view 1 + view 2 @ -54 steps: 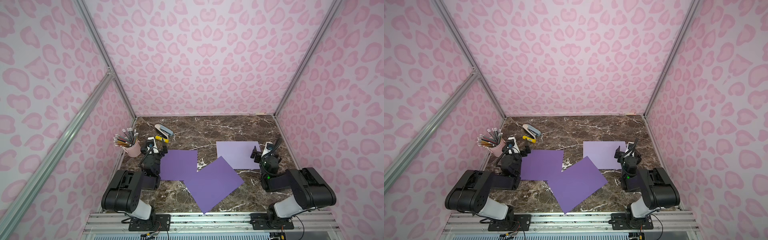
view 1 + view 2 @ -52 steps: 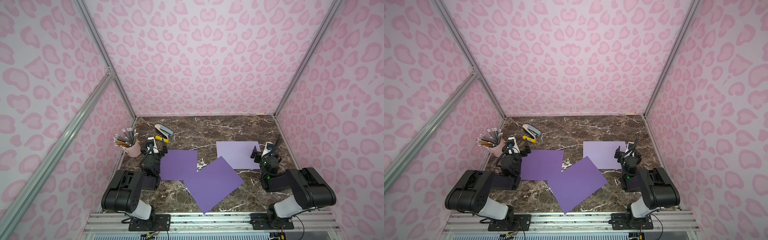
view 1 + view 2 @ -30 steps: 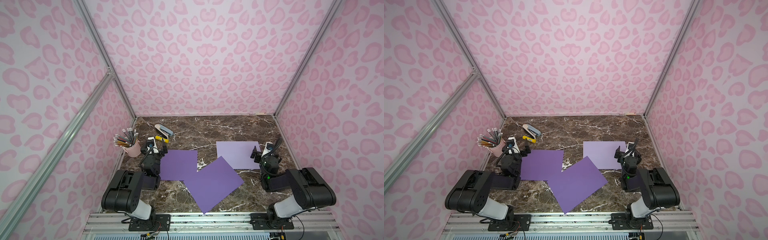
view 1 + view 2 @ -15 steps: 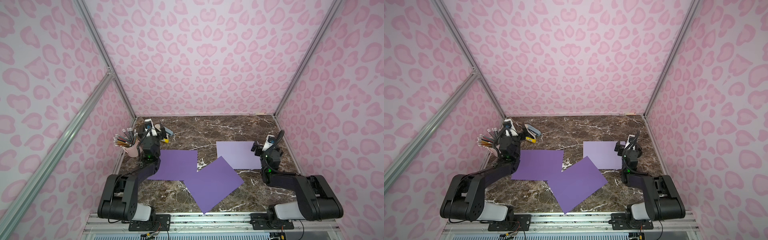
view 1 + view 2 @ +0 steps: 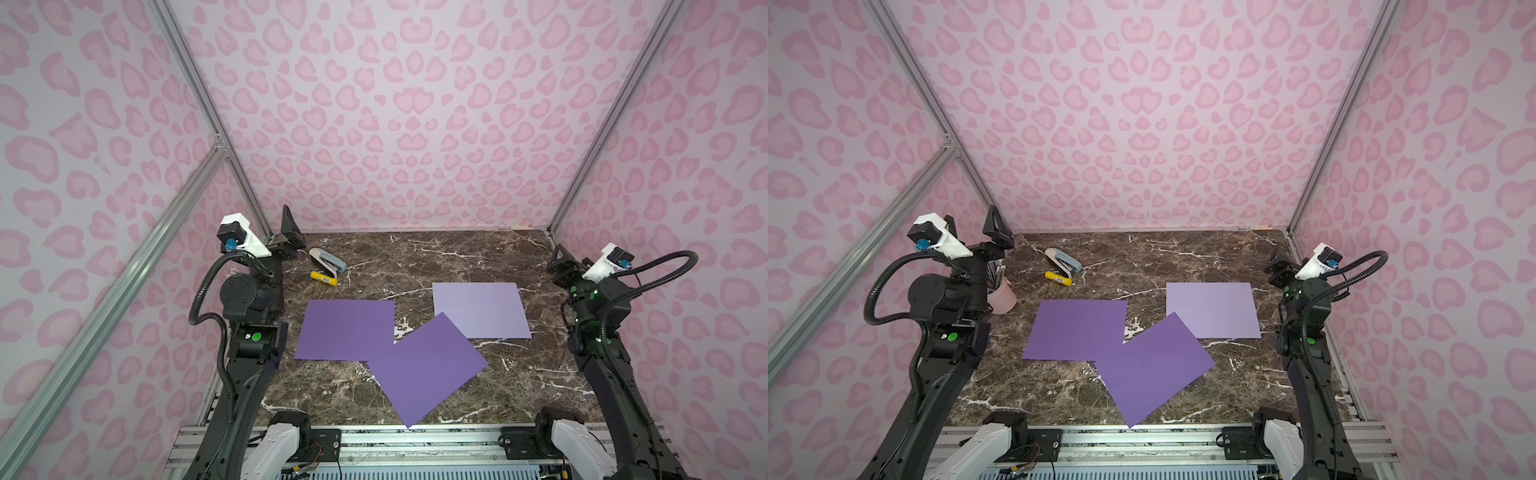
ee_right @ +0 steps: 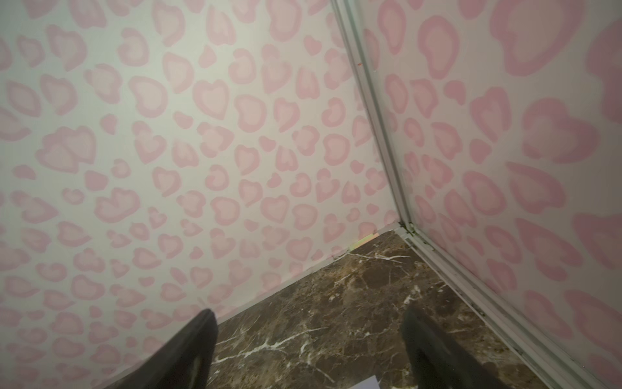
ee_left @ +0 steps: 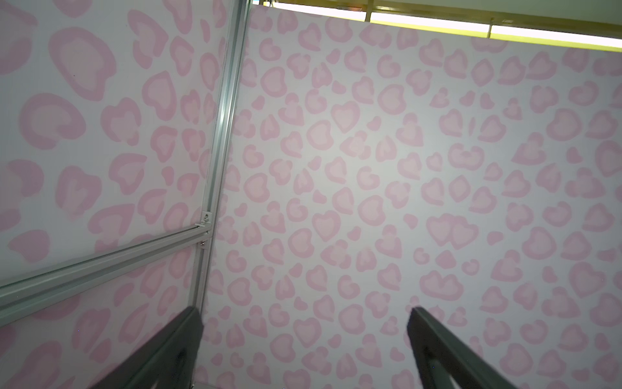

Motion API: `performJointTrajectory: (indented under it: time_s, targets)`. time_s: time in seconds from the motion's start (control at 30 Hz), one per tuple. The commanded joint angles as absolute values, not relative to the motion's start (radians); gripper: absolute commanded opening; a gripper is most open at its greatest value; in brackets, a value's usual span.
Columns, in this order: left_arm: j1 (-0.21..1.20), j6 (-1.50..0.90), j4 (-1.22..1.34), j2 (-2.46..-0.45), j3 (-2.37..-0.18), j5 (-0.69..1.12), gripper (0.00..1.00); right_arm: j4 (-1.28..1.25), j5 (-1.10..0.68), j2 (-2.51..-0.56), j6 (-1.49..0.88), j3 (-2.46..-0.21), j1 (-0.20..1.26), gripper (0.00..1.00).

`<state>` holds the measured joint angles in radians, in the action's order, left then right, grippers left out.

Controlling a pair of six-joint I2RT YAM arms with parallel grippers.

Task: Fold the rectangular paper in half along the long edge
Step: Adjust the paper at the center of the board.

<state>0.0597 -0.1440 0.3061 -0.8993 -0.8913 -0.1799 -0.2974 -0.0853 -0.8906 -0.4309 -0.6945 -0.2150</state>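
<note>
lying flat, tilted paper (image 5: pixel 428 370); left pincer (image 7: pixel 303 313), right pincer (image 6: pixel 308 315) spread.

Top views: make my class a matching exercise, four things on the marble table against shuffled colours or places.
Things: 1 glue stick; 2 pen cup; 3 tilted dark purple sheet; 4 pale lilac sheet.
Descriptions: a overlaps its neighbours; b yellow; c pink; d nearest the right arm.
Pairs: 1-b, 2-c, 3-a, 4-d.

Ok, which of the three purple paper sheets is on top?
The tilted dark purple sheet nearest the front; it overlaps both the straight dark purple sheet and the pale lilac sheet.
</note>
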Motion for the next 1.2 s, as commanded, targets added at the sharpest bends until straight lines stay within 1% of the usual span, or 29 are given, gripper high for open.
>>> performJointTrajectory:
  time_s: [0.0, 0.03, 0.1, 0.17, 0.33, 0.43, 0.53, 0.63, 0.73, 0.8, 0.87, 0.9, 0.97, 1.03, 1.07, 1.1, 1.13, 1.17]
  targets:
    - [0.058, -0.166, 0.174, -0.854, -0.900, 0.004, 0.90, -0.142, -0.232, -0.896, -0.431, -0.755, -0.192, 0.81]
    - [0.058, -0.180, 0.165, -0.833, -0.893, 0.063, 0.86, -0.122, -0.248, -0.900, -0.391, -0.762, -0.171, 0.76]
    - [0.059, -0.212, 0.162, -0.804, -0.878, 0.190, 0.82, -0.079, -0.257, -0.901, -0.372, -0.767, -0.129, 0.74]
    - [0.058, -0.252, 0.151, -0.788, -0.872, 0.293, 0.83, -0.064, -0.262, -0.895, -0.378, -0.756, -0.087, 0.73]
    - [0.061, -0.313, 0.099, -0.793, -0.850, 0.419, 0.83, -0.030, -0.241, -0.923, -0.399, -0.723, -0.002, 0.75]
    - [0.072, -0.341, 0.068, -0.803, -0.813, 0.439, 0.80, 0.002, -0.212, -0.977, -0.424, -0.721, 0.053, 0.73]
    - [0.093, -0.365, 0.033, -0.813, -0.772, 0.441, 0.77, 0.041, -0.170, -1.052, -0.456, -0.729, 0.115, 0.69]
    - [0.132, -0.370, -0.006, -0.812, -0.738, 0.412, 0.76, 0.082, -0.129, -1.138, -0.484, -0.737, 0.163, 0.65]
    - [0.176, -0.371, -0.054, -0.808, -0.718, 0.374, 0.74, 0.105, -0.126, -1.204, -0.490, -0.736, 0.188, 0.64]
    - [0.196, -0.375, -0.081, -0.812, -0.706, 0.365, 0.72, 0.111, -0.126, -1.232, -0.490, -0.731, 0.242, 0.64]
    - [0.215, -0.379, -0.109, -0.824, -0.701, 0.352, 0.66, 0.137, -0.126, -1.251, -0.490, -0.730, 0.316, 0.64]
    - [0.225, -0.380, -0.124, -0.834, -0.699, 0.344, 0.62, 0.156, -0.139, -1.263, -0.532, -0.730, 0.351, 0.61]
    - [0.247, -0.377, -0.147, -0.863, -0.695, 0.331, 0.56, 0.179, -0.144, -1.281, -0.565, -0.719, 0.402, 0.58]
    - [0.266, -0.382, -0.164, -0.897, -0.695, 0.318, 0.46, 0.178, -0.174, -1.294, -0.611, -0.688, 0.435, 0.53]
    - [0.273, -0.385, -0.167, -0.912, -0.695, 0.317, 0.43, 0.166, -0.195, -1.296, -0.624, -0.669, 0.446, 0.51]
    - [0.279, -0.386, -0.170, -0.925, -0.696, 0.318, 0.38, 0.159, -0.209, -1.295, -0.641, -0.649, 0.460, 0.49]
    - [0.286, -0.387, -0.169, -0.936, -0.696, 0.316, 0.32, 0.158, -0.215, -1.293, -0.656, -0.632, 0.474, 0.46]
    - [0.291, -0.388, -0.167, -0.943, -0.695, 0.311, 0.30, 0.159, -0.216, -1.291, -0.666, -0.620, 0.487, 0.44]
